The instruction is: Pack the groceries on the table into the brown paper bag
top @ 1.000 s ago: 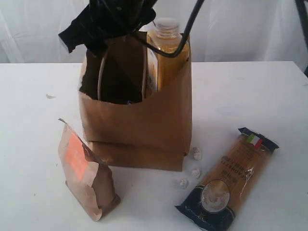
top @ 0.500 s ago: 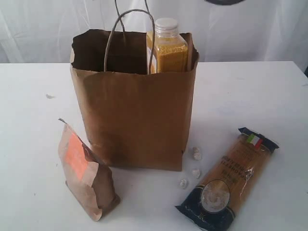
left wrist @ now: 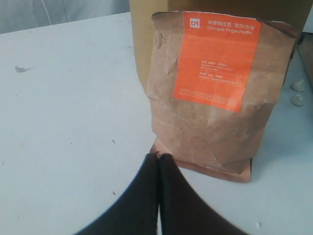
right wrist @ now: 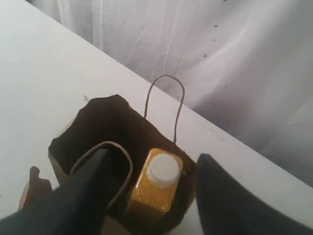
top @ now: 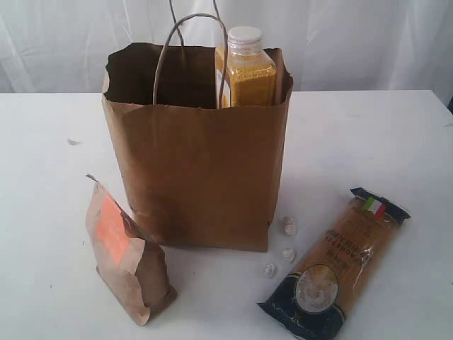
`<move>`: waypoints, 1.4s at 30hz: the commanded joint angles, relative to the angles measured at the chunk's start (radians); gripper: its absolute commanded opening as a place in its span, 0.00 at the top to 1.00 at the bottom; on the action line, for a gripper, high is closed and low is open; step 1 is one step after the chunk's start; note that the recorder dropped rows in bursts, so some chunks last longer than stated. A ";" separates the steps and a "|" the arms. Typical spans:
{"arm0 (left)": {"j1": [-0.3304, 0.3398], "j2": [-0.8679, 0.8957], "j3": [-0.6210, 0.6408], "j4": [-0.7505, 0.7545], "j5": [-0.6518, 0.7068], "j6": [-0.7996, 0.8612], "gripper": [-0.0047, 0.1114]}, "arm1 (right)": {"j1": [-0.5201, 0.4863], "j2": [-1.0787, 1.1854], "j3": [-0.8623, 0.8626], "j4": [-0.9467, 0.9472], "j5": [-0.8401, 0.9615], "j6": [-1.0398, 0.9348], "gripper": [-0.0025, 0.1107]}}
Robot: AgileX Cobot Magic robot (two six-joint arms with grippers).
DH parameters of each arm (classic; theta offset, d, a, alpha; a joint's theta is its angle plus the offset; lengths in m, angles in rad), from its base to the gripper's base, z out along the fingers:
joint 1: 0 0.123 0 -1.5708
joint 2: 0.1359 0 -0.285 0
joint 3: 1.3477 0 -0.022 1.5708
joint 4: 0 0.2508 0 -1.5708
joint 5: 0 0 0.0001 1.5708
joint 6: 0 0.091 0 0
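Bag of creased brown kraft paper

Light: bright, soft and even, which we judge to come from overhead. Large flat white tabletop: washed pale. Tall brown kraft paper bag: we note a faint shadow at its foot, and its inside goes near black. Sharpness: exterior view slightly soft; right wrist view grainy and blurred near the lens.

Black tapered fingers, apparently matte.
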 commanded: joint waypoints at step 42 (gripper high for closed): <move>0.003 -0.004 0.004 -0.004 -0.002 0.003 0.96 | -0.169 -0.207 1.308 -0.500 -0.584 0.923 0.72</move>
